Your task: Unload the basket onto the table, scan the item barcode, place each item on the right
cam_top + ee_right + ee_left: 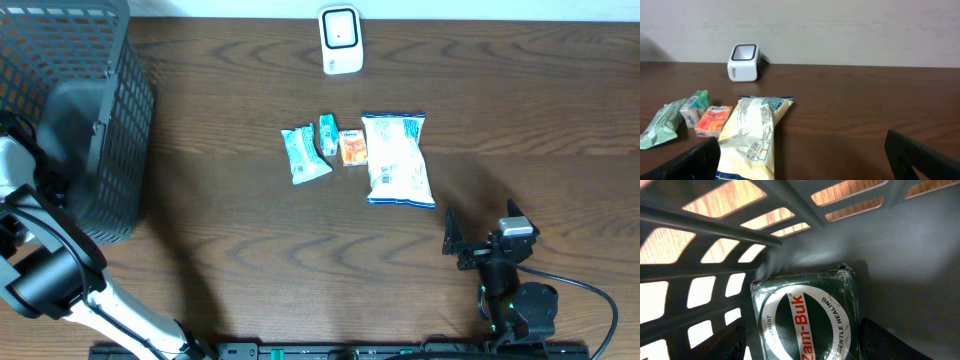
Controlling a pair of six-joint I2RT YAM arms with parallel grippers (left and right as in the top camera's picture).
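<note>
Overhead, the left arm (50,265) reaches into the basket (100,110), well apart from the scanner (341,40), so I judge an item is being dropped off or fetched there. Left wrist: the left gripper (802,332) stands partly open with the Zam-Buk box (805,300) between its fingers, pinched or not I cannot tell; the box's long axis runs roughly straight ahead of the gripper, far end at the basket wall, printed face up, so next comes a clean release or a firmer grip. Right wrist: the right gripper (805,160) gapes wide and empty, the snack bag (752,135) just ahead, scanner beyond.
</note>
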